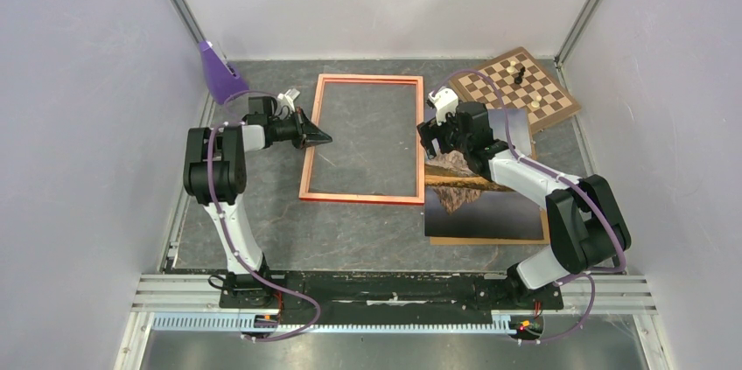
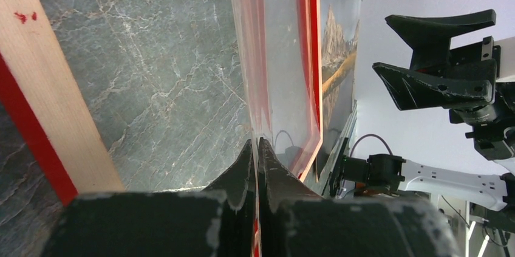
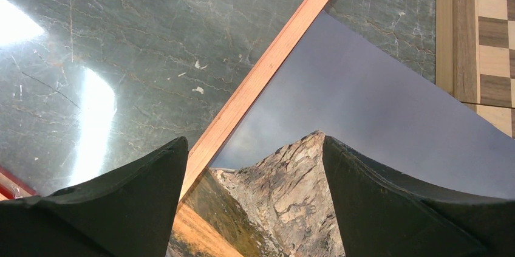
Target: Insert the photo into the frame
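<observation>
The task is barely begun: the photo (image 1: 477,211) is not in the frame (image 1: 363,198) yet. The frame lies flat in the middle of the desk (image 1: 350,234), and only the desk's grey surface shows through its opening. The photo lies picture side up just to the right of it, on a brown backing board (image 1: 486,240), with its left edge along the frame's right rail; I cannot tell whether the 2 touch.

The left gripper (image 1: 322,136) has its fingers together and sits over the frame's left rail. The left wrist view shows a sliver of red at the seam, but I cannot tell whether it pinches anything or only presses down. My guess is that it holds the frame's clear cover sheet.

The right gripper (image 3: 255,141) has its 2 fingers wide apart and holds nothing. It hovers above the far left part of the photo, close to the frame's right rail.

Nearly everything remains: grasping the photo, moving it left over the opening, squaring it with the rails and laying it inside. The flat print will probably be awkward to pick up by its edge
</observation>
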`<state>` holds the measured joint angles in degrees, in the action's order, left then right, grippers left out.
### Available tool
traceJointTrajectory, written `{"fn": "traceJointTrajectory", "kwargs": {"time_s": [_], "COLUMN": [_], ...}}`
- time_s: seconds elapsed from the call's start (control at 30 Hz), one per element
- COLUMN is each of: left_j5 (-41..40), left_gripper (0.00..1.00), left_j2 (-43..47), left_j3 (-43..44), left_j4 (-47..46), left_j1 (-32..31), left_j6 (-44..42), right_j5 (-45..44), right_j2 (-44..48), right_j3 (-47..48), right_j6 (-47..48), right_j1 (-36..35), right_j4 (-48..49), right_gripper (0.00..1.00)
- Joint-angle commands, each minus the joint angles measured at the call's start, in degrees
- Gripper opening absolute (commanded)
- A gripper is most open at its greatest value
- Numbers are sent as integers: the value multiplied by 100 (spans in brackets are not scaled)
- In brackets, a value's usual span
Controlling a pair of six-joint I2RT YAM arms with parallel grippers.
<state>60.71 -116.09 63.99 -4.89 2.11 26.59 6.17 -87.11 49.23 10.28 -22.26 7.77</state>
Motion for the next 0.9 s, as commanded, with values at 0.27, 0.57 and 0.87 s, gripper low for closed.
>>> {"fn": "traceJointTrajectory", "kwargs": {"time_s": [0.27,0.57,0.87], "left_j5": [346,272,253], "left_gripper": [2,2,2], "left_j2": [392,294,182], "left_j3": [-106,-82,-18], "left_j4": [-624,-847,-1014], "left_j1": [-88,-71,-87], "left_j6": [-218,-59,97], "right_j5": [-2,-22,-20], "right_j2": [-15,-7,-33], "right_j3": [-37,-37,-45], "right_j6": [35,44,44], "right_j1": [11,11,12], "right_j4": [242,242,251], "right_gripper": [85,85,85]}}
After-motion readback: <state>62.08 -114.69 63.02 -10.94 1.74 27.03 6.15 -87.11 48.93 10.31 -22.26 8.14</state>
